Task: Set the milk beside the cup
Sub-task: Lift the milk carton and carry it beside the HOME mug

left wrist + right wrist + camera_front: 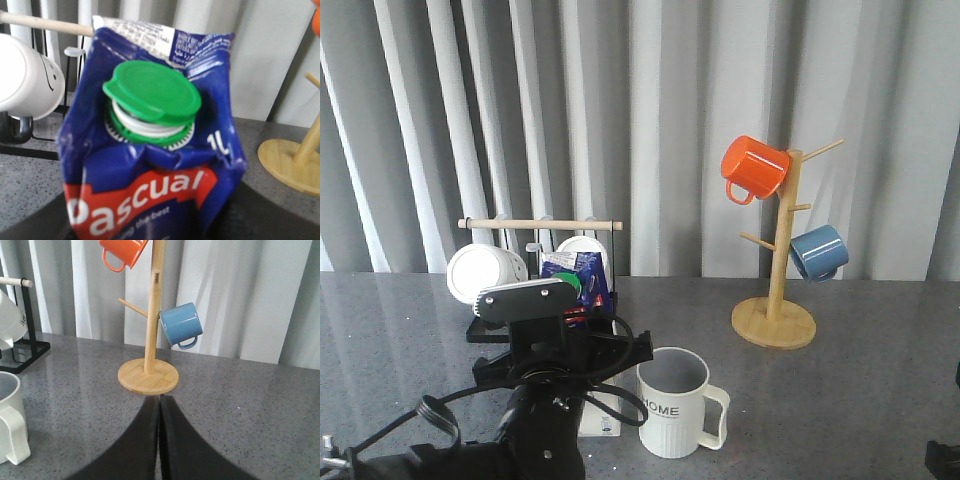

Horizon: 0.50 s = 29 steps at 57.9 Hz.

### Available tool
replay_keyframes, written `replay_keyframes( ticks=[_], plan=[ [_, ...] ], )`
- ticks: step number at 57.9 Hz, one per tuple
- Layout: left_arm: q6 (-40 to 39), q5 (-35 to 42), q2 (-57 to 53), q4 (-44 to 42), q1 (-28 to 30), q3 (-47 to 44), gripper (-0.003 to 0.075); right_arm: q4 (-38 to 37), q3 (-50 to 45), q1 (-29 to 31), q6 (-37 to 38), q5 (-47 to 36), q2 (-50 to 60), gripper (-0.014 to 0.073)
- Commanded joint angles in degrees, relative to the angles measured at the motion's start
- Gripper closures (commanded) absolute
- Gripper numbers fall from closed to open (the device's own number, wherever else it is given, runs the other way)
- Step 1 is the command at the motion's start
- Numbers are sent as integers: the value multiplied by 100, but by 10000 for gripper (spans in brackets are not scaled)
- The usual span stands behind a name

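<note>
— Where is the milk (150, 150) now?

— In my left gripper (582, 330). In the left wrist view the carton fills the frame, green cap (152, 97) toward the camera, and my dark fingers (260, 215) close in on its lower sides. From the front most of it hides behind my left arm; its blue top shows above the wrist and a white corner shows low down, just left of the cup (673, 402).

— Has it been set down?

— I cannot tell. The low white corner looks close to the table (860, 400), but my arm covers the base, so whether it rests there or hangs just above is hidden.

— So how much is done?

— I judge most of it. The carton is held and sits just left of the cup, the handle pointing right, away from it. What is left is to settle the carton upright, let go and back off without knocking the cup.

— And your right side?

— The right gripper (159, 440) holds nothing; its jaws are pressed together, hovering well above the table at the near right. Farther off stands the mug tree (775, 300) with an orange mug (753, 168) and a blue mug (818, 252). Behind the milk, far left, is a rack (540, 226) with white mugs (482, 272).
</note>
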<state>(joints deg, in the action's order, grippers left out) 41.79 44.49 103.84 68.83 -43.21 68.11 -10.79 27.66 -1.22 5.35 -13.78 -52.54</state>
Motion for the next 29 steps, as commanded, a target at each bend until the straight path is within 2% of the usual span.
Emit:
replay_keyframes(
  ticks=[1,29],
  plan=[
    [-119,372,-67,-206,-29,196,727,13,153,23,-17,-387,68,603],
    [-119,255,290,-207,-29,191,727,13,153,23,-17,-367,68,603]
  ],
)
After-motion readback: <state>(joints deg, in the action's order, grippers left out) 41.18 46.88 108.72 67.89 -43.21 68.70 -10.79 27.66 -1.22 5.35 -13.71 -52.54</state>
